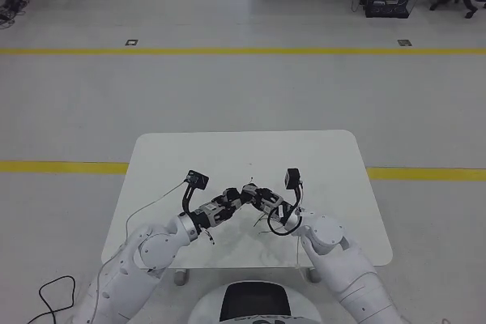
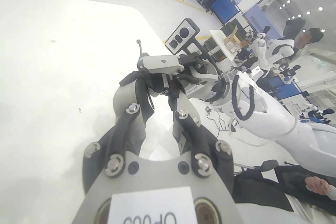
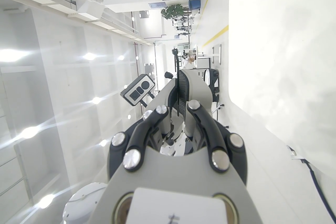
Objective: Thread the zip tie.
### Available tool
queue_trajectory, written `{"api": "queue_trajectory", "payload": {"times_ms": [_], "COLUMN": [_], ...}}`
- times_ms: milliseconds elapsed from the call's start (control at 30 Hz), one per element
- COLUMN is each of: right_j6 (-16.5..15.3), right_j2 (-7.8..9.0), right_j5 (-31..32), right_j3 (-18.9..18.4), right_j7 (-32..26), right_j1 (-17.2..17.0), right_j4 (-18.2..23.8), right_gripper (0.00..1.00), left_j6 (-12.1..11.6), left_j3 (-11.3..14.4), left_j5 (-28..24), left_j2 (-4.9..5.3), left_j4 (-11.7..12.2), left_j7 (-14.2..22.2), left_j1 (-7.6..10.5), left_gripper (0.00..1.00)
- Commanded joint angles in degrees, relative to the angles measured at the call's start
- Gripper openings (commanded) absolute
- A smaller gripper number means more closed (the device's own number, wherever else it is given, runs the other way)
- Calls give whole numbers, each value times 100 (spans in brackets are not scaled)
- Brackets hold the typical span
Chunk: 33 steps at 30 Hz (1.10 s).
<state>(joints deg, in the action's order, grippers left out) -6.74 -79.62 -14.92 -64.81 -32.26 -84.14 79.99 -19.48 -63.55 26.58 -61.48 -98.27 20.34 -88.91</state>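
My two grippers meet above the middle of the white table (image 1: pixel 324 158). The right gripper (image 3: pixel 181 86) is shut on a thin black zip tie (image 3: pixel 176 62), whose head end pokes out past the fingertips. From the left wrist the same zip tie (image 2: pixel 140 47) sticks up out of the right gripper (image 2: pixel 147 66). Its tail hangs down between the fingers of my left gripper (image 2: pixel 155 89), which stand apart, open; the tail lies close to one black-covered pad (image 2: pixel 136 88). From above, the left gripper (image 1: pixel 236 198) and right gripper (image 1: pixel 253 193) nearly touch.
Loose black cables (image 1: pixel 269 223) lie on the table by the right arm, and a black cable (image 3: pixel 316 180) runs near the table's edge. A thin white cable (image 1: pixel 158 198) trails over the table's left side. Bare tabletop (image 2: pixel 52 51) stretches beyond the grippers.
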Motion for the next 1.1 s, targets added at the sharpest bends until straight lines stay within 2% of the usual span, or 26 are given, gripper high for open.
{"api": "queue_trajectory", "payload": {"times_ms": [0, 700, 833, 900, 1067], "right_j6": [10, -106, -111, -110, -109], "right_j2": [5, 53, 64, 69, 83], "right_j5": [-2, -207, -232, -233, -236], "right_j3": [9, 76, 83, 88, 104], "right_j7": [4, 78, 71, 74, 82], "right_j1": [5, 29, 35, 36, 38], "right_j4": [-2, -31, -36, -34, -27], "right_gripper": [0, 0, 0, 0, 0], "left_j6": [0, 8, 5, 4, 4], "left_j3": [3, 39, 49, 52, 60], "left_j5": [5, -24, -24, -23, -35], "left_j2": [4, 46, 52, 55, 63], "left_j4": [3, 11, 12, 14, 17], "left_j7": [-15, -68, -74, -79, -100], "left_j1": [1, 16, 23, 26, 26], "left_gripper": [15, 16, 12, 0, 0]}}
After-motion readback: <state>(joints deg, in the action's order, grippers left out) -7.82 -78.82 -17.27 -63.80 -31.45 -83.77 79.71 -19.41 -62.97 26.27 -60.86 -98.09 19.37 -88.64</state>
